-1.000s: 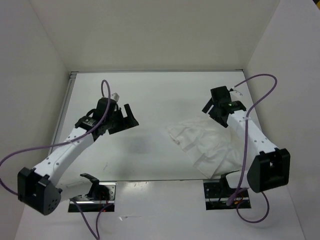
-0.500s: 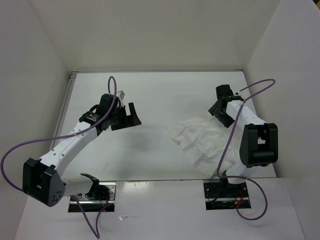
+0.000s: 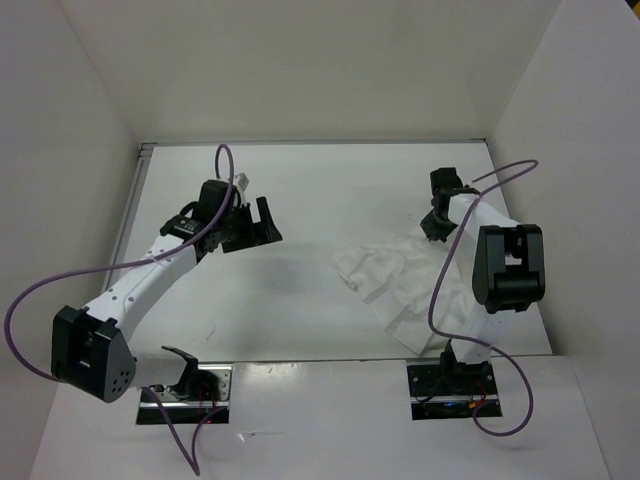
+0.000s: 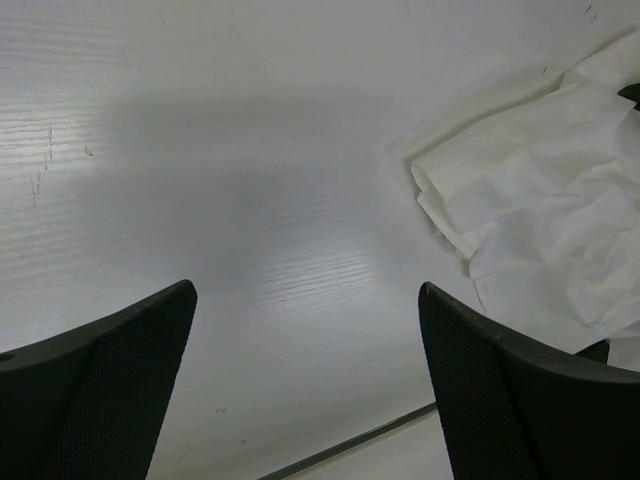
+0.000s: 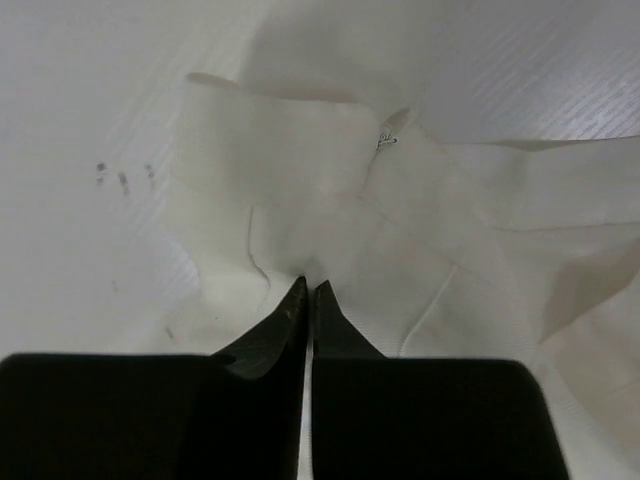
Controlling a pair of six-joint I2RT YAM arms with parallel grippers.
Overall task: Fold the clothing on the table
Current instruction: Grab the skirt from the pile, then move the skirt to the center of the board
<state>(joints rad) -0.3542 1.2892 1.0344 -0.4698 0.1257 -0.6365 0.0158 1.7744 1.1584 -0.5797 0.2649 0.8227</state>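
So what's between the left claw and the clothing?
Only bare table lies between the left claw and the clothing, seen from the top external view.

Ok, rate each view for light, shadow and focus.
Top view: soft even light, the white cloth hardly stands out from the white table. Left wrist view: a broad grey shadow on the table, the open left gripper dark. Right wrist view: the right gripper, shut on the cloth, is a black silhouette, the fabric pale, soft, low in contrast.
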